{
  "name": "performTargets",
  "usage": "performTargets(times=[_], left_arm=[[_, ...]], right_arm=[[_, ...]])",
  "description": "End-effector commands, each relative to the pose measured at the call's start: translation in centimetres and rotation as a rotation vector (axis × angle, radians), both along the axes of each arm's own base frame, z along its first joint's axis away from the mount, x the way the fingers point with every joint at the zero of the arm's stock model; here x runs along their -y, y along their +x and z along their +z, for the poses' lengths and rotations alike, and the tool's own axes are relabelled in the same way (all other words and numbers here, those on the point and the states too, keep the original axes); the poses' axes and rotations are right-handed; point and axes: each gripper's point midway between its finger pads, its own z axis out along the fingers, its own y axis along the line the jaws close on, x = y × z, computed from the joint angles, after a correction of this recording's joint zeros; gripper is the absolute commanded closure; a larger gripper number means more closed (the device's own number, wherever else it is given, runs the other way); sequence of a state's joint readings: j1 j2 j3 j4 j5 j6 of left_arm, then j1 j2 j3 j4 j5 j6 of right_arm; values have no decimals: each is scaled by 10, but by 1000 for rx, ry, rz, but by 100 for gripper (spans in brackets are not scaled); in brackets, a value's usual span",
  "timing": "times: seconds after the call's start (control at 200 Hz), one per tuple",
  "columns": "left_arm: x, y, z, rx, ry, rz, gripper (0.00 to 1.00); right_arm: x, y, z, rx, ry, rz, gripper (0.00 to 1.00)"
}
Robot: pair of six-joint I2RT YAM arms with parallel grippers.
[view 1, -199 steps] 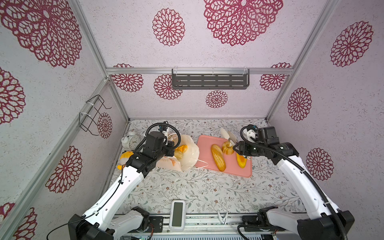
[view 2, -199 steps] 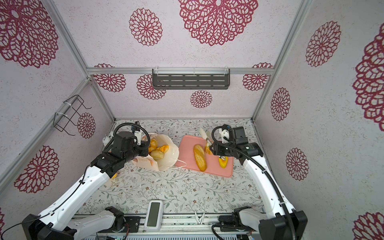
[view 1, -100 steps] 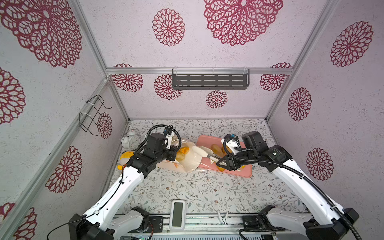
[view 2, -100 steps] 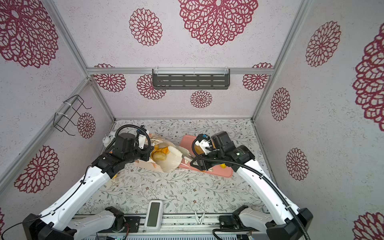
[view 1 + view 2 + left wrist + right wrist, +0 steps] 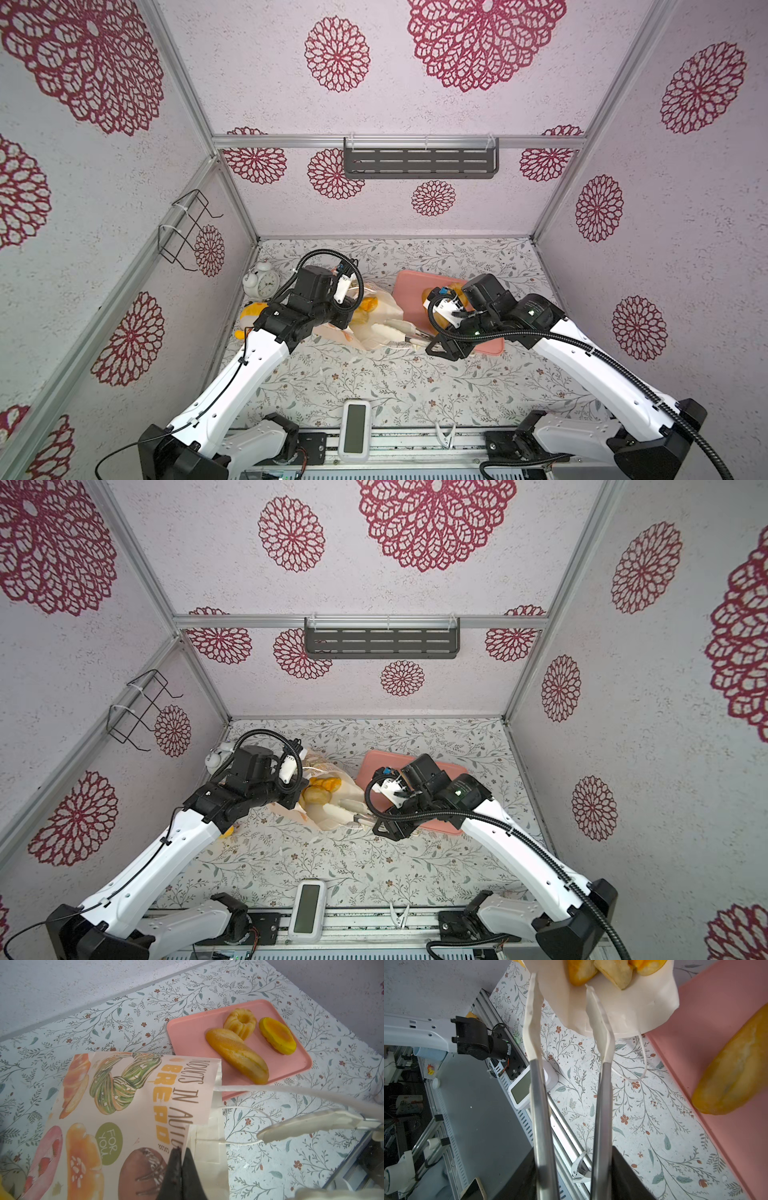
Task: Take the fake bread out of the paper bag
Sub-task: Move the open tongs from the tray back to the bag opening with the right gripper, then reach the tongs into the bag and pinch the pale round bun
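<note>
On the table, the paper bag lies tipped, fake bread in its mouth, its rim pinched by the closed left pincer. At three o'clock, the right pincer gapes part-open, empty, at the mouth.

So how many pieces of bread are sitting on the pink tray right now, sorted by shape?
long loaf: 1
ring bun: 1
flat oval bun: 1
Total on the pink tray: 3

paper bag mouth open, unobstructed
</note>
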State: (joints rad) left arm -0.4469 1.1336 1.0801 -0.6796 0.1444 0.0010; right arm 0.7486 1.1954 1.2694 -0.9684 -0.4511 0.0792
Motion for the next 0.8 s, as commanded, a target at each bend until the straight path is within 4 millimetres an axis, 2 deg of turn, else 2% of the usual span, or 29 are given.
performTargets(times=[0.0, 0.145, 0.23, 0.44, 0.575, 0.796], left_arm=[[8, -20, 18, 87, 14, -159, 100], [2, -29, 37, 235, 15, -189, 100], [-3, -30, 40, 272, 8, -160, 100], [-3, -25, 26, 192, -21, -101, 100], [-2, -16, 21, 165, -21, -69, 100], [3, -10, 24, 174, -28, -75, 100]], right_arm=[[1, 2, 8, 76, 5, -5, 49], [0, 13, -7, 102, -39, -58, 49], [-7, 17, -14, 124, -41, -69, 49], [-28, 22, -28, 155, -43, -95, 49], [-38, 22, -29, 208, -80, -105, 49], [-39, 41, -36, 335, -173, -176, 49]])
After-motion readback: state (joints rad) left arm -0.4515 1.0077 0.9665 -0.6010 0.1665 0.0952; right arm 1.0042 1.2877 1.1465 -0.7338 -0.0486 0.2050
